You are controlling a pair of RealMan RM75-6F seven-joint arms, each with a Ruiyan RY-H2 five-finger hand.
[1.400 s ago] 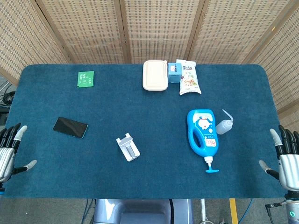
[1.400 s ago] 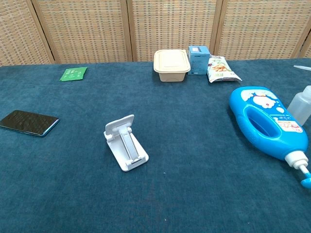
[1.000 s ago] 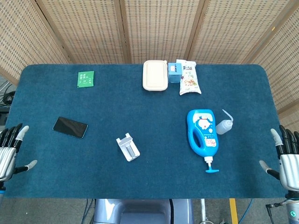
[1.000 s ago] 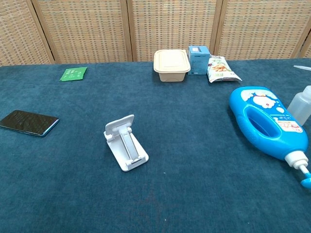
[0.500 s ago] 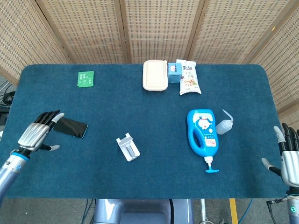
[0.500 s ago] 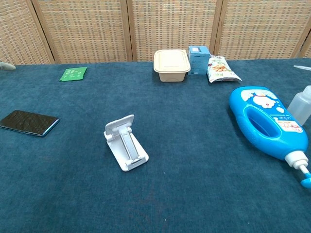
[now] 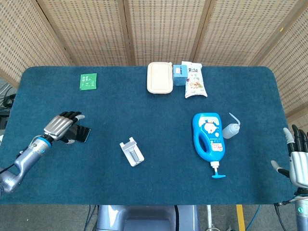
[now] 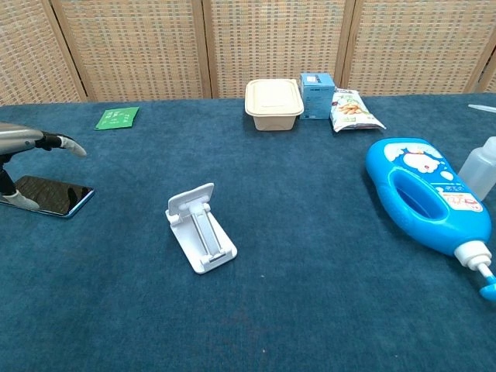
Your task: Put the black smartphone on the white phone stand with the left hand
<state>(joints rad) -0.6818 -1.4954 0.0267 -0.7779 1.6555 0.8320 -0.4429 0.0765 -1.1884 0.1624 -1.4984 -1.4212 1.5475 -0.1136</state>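
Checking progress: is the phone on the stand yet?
No, the phone lies flat on the table under the left hand, apart from the empty stand.

- Flat black glossy smartphone lies face-up on the cloth, directly beneath the left hand, partly covered by it.
- White plastic folding phone stand sits unfolded, apart from that hand toward the table's middle.

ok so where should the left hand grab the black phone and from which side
The black smartphone lies flat on the cloth, so probably by its two long edges, coming from above, thumb on the near edge and fingers over the far one. The left hand already hovers over its left end; the right end, toward the white phone stand, stays uncovered.
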